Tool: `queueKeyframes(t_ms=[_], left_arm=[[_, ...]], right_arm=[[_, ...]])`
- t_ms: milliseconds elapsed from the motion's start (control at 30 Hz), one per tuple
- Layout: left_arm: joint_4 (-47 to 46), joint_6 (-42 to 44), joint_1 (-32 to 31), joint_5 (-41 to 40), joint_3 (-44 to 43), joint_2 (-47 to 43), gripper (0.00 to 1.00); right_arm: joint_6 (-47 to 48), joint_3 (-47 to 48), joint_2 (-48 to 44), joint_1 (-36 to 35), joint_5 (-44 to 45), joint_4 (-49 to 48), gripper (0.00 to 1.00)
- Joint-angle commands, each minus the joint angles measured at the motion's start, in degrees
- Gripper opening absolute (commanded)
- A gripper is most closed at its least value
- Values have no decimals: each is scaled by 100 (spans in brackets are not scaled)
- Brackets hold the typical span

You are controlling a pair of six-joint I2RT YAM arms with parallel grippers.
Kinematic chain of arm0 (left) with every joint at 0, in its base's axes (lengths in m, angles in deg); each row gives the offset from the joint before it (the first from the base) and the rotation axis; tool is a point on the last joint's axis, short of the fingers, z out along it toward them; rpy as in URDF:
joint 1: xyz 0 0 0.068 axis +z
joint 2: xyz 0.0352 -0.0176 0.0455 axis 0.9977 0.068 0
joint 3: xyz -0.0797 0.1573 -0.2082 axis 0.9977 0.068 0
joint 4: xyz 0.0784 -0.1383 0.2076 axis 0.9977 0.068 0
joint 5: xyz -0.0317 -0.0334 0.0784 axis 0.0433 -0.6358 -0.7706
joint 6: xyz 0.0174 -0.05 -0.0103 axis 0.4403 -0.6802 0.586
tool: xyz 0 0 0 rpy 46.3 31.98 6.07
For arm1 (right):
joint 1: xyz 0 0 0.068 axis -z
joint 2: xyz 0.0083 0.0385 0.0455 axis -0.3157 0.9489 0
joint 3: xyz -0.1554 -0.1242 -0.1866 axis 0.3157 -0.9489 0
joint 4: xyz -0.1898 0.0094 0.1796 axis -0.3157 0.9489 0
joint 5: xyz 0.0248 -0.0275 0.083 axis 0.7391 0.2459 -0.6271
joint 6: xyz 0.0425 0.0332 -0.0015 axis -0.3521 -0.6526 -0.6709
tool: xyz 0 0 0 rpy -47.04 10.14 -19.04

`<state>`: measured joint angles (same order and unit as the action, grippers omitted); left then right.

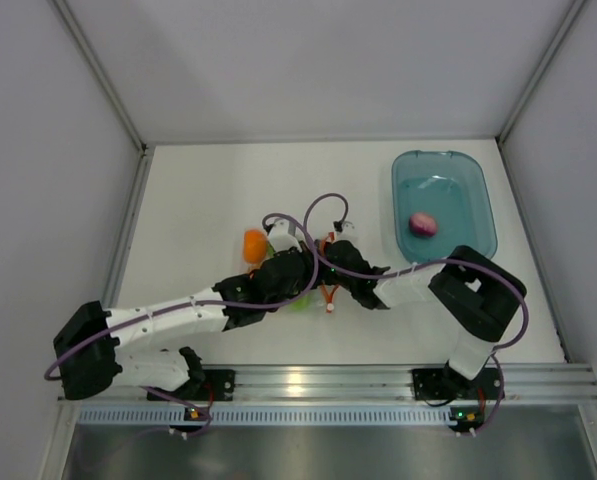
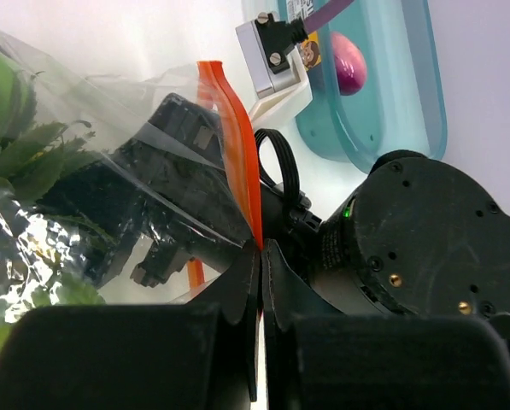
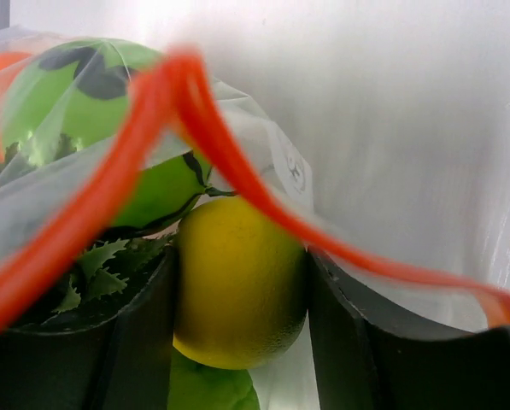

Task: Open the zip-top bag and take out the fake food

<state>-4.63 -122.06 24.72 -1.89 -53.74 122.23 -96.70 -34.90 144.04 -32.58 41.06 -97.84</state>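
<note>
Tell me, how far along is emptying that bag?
Done: the zip-top bag is open, and the pink ball lies in the blue tub. In hand: the left gripper pinches the zip strip; the right gripper grips the yellow fruit at the mouth. Left: the green fruit and orange piece, still bagged.

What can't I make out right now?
Top view: both arms cover the zip-top bag; what is inside cannot be counted.
Left wrist: crinkled plastic beyond the left pincer blurs the contents; left edge crops them.
Right wrist: close-up blur; unclear whether the yellow fruit in the right pincer is outside the bag.
</note>
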Motion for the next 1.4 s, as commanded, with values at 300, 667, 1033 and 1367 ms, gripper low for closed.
queueKeyframes(t_ms=[300,667,1033,1367], left_arm=[[-40,56,56,-643,86,-399,0],[-40,-111,505,-414,182,-329,0],[-5,-138,812,-195,270,-662,0],[-5,-50,830,192,236,-891,0]], right_arm=[[566,-675,-1044,-219,600,-32,35],[988,-887,-3028,-325,1161,1040,35],[1866,-246,-4639,166,2227,3360,36],[2394,614,-3816,3831,635,3695,42]])
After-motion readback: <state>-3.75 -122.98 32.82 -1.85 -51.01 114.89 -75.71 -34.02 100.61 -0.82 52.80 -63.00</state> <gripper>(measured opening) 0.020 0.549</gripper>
